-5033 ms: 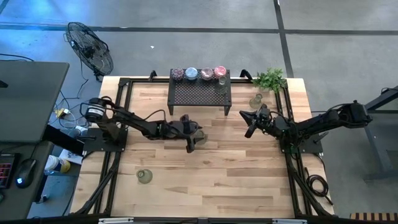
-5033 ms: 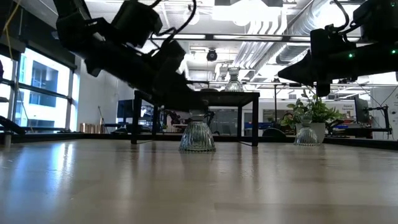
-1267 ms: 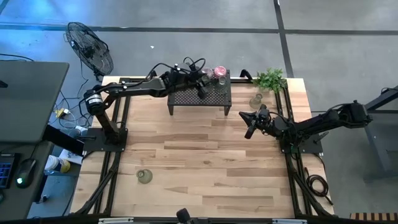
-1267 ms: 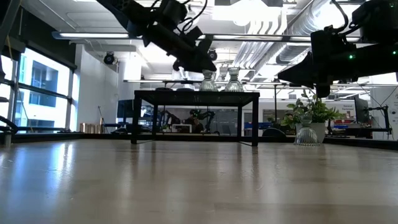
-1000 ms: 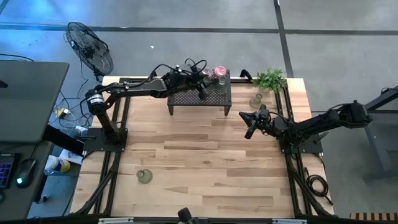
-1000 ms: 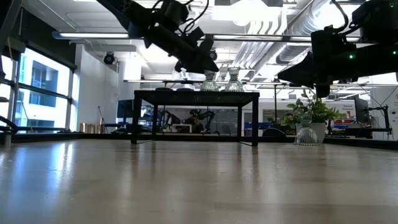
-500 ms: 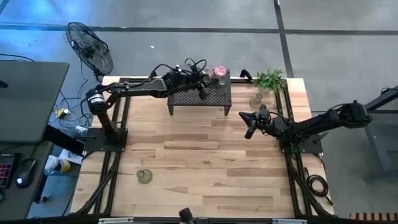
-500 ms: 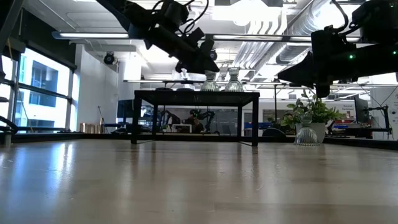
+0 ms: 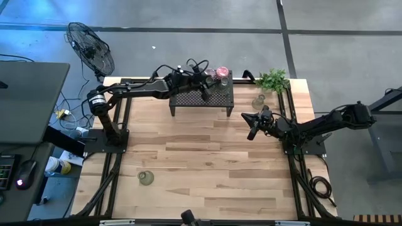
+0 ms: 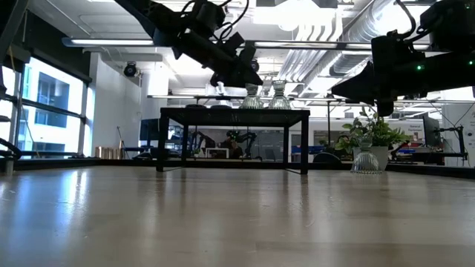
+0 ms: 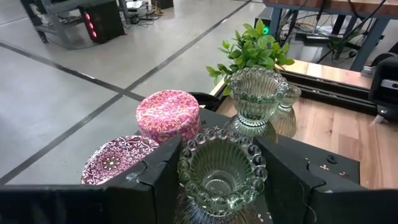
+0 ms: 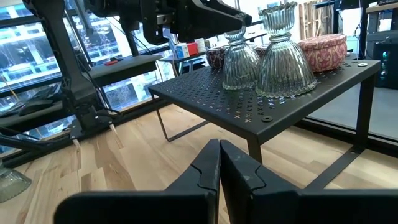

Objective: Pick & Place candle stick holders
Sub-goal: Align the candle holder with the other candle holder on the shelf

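On the black mesh rack (image 9: pixel 201 93), the left gripper (image 11: pixel 219 186) pinches a clear ribbed glass candle holder (image 11: pixel 221 169), set beside another (image 11: pixel 255 94). The step looks like placement; next, release and lift away. The right gripper (image 12: pixel 219 163) waits pressed together.

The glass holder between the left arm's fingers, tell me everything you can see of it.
The glass holder is clear, faintly green ribbed glass with a beaded rim, upright and empty. It stands on the black mesh rack, beside a second clear holder. The left hand brackets it, a dark finger at each side; whether they grip cannot be told.
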Controlling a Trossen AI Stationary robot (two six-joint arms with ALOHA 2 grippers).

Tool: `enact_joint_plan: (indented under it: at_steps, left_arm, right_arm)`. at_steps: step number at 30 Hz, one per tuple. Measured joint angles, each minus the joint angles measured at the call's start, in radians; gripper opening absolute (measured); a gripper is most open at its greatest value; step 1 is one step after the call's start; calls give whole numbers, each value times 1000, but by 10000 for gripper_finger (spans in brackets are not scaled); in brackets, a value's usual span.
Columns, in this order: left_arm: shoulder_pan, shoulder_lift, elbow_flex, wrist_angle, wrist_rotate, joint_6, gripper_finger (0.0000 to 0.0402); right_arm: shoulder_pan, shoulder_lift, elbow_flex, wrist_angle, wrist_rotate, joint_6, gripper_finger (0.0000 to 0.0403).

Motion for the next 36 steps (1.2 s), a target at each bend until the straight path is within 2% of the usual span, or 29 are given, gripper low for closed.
enact_joint_plan:
  at_steps: [8, 14, 18, 22, 25, 28, 33, 36]
  left_arm:
    - [0, 0, 0, 5, -9, -18, 228]
    - [0, -11, 1, 12, -10, 11, 236]
    - [-3, -84, 40, -68, -9, 70, 236]
    - [-36, -187, 84, -249, -2, 137, 232]
    - [-95, -279, 89, -388, -12, 212, 207]
    - [-179, -349, 89, -549, -46, 241, 162]
    - [-359, -364, 85, -824, -139, 239, 74]
    - [-457, -359, 86, -948, -160, 164, 27]
  right_arm:
    - [0, 0, 0, 0, 0, 0, 2]
    - [0, 0, 0, 0, 0, 0, 1]
    - [0, 0, 0, 0, 0, 0, 1]
    - [0, 0, 0, -1, -1, 0, 2]
    - [0, 0, 0, -2, -5, -1, 1]
    - [0, 0, 0, -3, -11, -8, 1]
    - [0, 0, 0, -2, -13, -16, 1]
    - [0, 0, 0, 2, -13, -34, 1]
